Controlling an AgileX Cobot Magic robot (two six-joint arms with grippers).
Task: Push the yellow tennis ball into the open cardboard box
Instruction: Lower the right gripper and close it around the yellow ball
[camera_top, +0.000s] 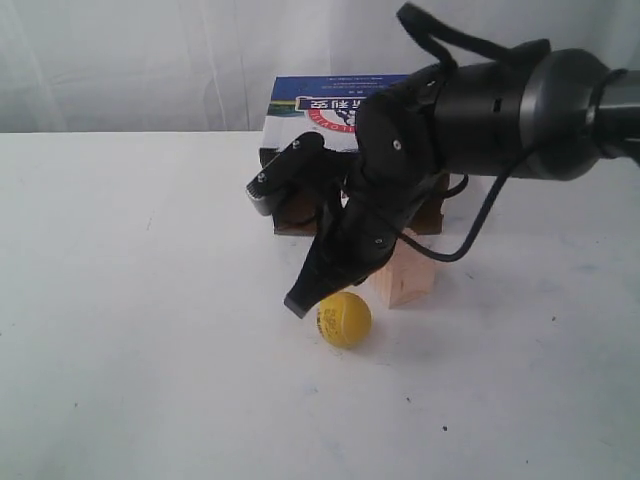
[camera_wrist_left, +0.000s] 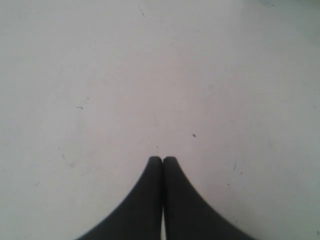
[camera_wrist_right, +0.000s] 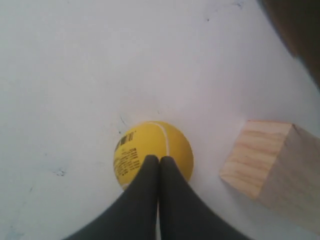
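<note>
- Pointing down at the yellow tennis ball, the right gripper is pressing its jaws together.
- Ball is lying on the white table, beside the wooden cube, before the open cardboard box.
- Left gripper is hovering, jaws together.

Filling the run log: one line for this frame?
right gripper: shut, tips at tennis ball | left gripper: shut | ball outside cardboard box
</note>
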